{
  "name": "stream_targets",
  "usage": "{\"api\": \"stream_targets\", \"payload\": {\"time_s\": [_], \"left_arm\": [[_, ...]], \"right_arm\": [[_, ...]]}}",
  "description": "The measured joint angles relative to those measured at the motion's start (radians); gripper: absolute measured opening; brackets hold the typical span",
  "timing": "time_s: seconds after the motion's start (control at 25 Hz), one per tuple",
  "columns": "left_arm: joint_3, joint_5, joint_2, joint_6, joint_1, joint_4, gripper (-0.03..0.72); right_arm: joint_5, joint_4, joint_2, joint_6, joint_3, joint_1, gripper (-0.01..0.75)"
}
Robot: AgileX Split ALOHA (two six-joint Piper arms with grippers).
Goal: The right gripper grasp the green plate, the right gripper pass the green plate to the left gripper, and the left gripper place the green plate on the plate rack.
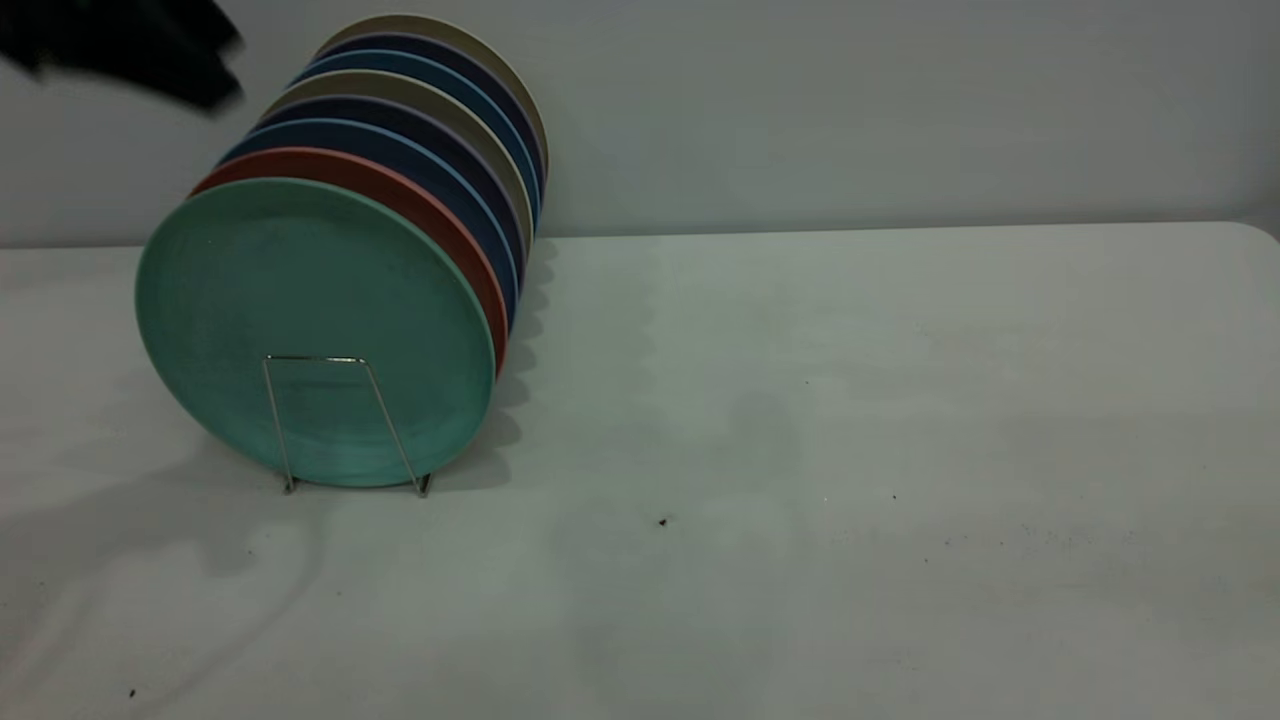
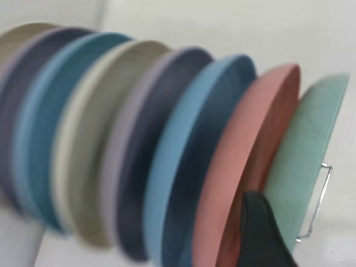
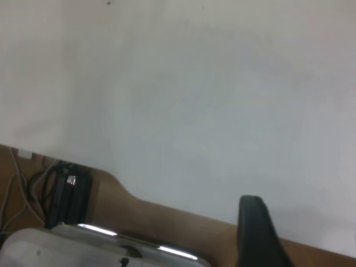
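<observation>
The green plate [image 1: 310, 330] stands upright at the front of the plate rack [image 1: 345, 420], leaning on a salmon-pink plate [image 1: 430, 215]. Behind it stand several dark blue, light blue and beige plates. My left gripper [image 1: 150, 55] is a blurred black shape high at the far left, above and to the left of the row, apart from the green plate. In the left wrist view one black finger [image 2: 261, 233] shows over the pink plate [image 2: 250, 161] and the green plate [image 2: 306, 150]; it holds nothing. My right gripper is outside the exterior view; one finger [image 3: 256, 233] shows, empty.
The white table [image 1: 850, 400] stretches to the right of the rack, with a few dark specks [image 1: 662, 521]. The right wrist view shows the table's edge, brown floor [image 3: 167, 217] and cables [image 3: 61, 189] below it. A grey wall stands behind the table.
</observation>
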Motion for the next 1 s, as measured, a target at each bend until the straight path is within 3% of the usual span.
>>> {"api": "stream_targets", "payload": {"time_s": [0.24,0.52,0.64,0.72,1.0], "left_arm": [[0.000,0.068,-0.268,-0.443,0.000,0.199,0.448],[0.000,0.225,-0.558,-0.857,0.000,0.441,0.448],[0.000,0.334,-0.650,-1.028,0.000,0.507,0.448],[0.000,0.418,-0.704,-1.125,0.000,0.547,0.448],[0.038,0.422,-0.840,-1.310,0.000,0.608,0.448]], "right_arm": [[0.003,-0.031,-0.003,0.053,0.000,0.006,0.439],[0.022,-0.144,-0.003,0.109,0.000,0.171,0.438],[0.019,-0.182,-0.003,0.154,0.000,0.195,0.438],[0.010,-0.190,-0.004,0.169,0.006,0.197,0.438],[-0.069,-0.195,-0.088,0.225,0.178,0.198,0.438]]}}
